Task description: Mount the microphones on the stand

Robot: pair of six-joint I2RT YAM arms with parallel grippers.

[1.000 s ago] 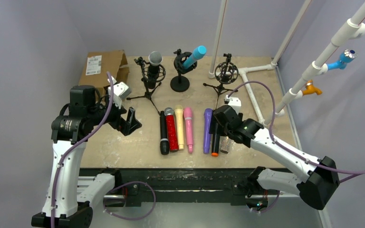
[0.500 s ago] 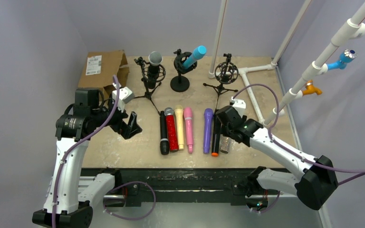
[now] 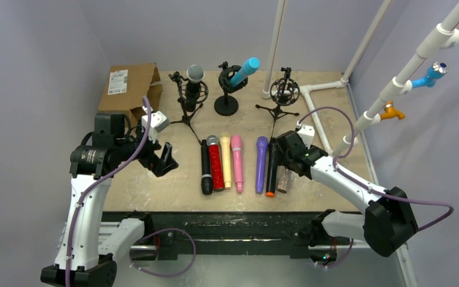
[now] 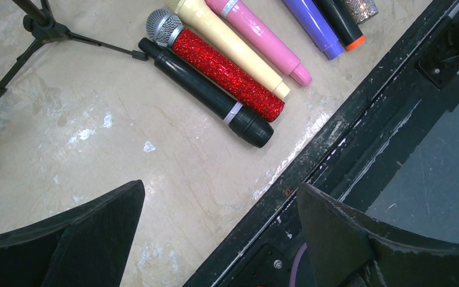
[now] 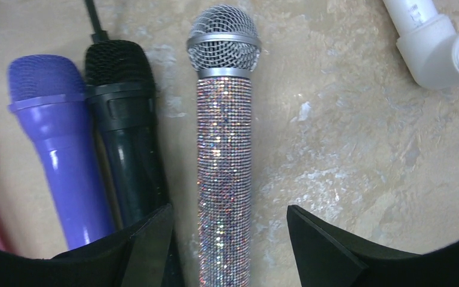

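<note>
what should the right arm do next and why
Probably lower the right claw straight down and shut it on the glittery silver microphone. The claw is open with a finger on either side of that body, so it looks lined up. The black microphone lies close beside, so keep the descent straight. The rightmost stand holds no microphone.

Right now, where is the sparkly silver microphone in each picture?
Top external: the sparkly silver microphone lies at the far right end of the row of lying microphones.
Left wrist: sparkly silver microphone, at the top edge toward the right; only a bit shows.
Right wrist: sparkly silver microphone, in the middle, framed by the open right claw.
Shared landmark: the purple microphone, with a black microphone between them.
</note>
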